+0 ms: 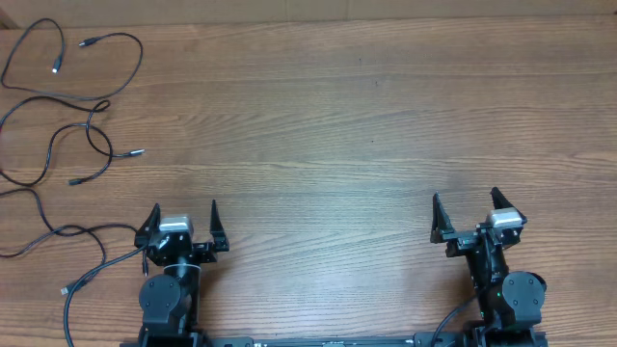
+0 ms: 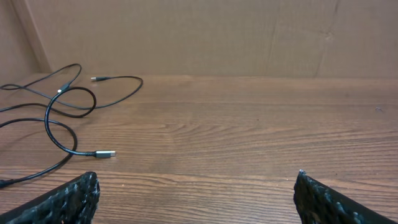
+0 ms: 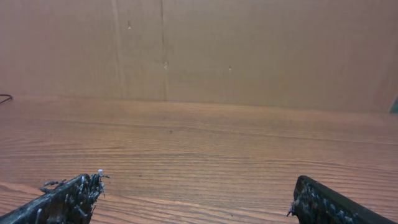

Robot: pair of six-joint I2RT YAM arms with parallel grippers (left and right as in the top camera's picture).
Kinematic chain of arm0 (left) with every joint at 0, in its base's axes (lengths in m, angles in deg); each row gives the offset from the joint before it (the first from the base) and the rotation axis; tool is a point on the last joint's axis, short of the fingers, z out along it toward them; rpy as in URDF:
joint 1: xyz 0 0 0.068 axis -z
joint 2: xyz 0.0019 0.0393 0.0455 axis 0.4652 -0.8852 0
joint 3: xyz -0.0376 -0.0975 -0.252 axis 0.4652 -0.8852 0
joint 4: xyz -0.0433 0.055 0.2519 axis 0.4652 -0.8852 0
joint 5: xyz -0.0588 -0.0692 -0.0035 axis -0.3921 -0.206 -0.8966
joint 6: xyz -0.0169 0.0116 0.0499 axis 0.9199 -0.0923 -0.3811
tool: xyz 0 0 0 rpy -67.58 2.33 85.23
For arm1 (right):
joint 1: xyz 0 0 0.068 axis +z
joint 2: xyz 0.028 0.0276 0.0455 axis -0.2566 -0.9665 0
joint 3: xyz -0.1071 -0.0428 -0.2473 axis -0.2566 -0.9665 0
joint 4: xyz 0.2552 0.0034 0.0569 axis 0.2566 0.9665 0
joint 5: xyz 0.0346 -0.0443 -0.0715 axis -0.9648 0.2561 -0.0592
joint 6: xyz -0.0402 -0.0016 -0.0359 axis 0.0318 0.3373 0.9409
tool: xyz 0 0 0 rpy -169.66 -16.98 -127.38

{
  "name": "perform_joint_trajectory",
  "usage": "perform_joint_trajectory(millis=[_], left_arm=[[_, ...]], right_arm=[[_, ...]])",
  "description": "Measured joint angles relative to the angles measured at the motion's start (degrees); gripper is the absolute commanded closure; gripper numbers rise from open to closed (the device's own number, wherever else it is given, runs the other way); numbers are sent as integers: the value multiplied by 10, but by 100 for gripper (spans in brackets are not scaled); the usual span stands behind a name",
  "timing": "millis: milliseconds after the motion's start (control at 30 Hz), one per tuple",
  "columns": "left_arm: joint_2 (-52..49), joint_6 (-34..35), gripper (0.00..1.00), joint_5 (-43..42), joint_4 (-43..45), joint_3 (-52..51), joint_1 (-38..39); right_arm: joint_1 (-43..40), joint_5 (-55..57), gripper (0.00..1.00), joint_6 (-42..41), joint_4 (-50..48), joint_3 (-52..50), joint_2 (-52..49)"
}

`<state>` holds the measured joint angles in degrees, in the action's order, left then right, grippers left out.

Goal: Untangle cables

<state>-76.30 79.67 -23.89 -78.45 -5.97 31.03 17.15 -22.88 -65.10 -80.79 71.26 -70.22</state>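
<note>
I've got the left gripper (image 1: 183,206) with its fingers (image 2: 74,196) spread as wide as they go, gripping nothing and touching nothing. Well off to its right, the right gripper (image 1: 466,196) is the same, fingers (image 3: 62,202) splayed and holding nothing above the wooden table (image 1: 328,125). The cables (image 1: 128,153) lie ahead and to the left of the left gripper as loose black strands crossing one another. One plug tip (image 2: 104,153) sits just ahead-left of its left finger, and one strand trails close past its left side.
</note>
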Motion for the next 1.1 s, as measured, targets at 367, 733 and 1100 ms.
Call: perform_joint_trajectory(millis=[367, 733, 1100], left_arm=[[14, 0, 0, -19, -4, 0, 0], [28, 0, 0, -29, -5, 0, -34], [28, 0, 0, -31, -5, 0, -34]], right_arm=[[0, 0, 0, 0, 0, 0, 0], [0, 0, 0, 0, 0, 0, 0], [0, 0, 0, 0, 0, 0, 0]])
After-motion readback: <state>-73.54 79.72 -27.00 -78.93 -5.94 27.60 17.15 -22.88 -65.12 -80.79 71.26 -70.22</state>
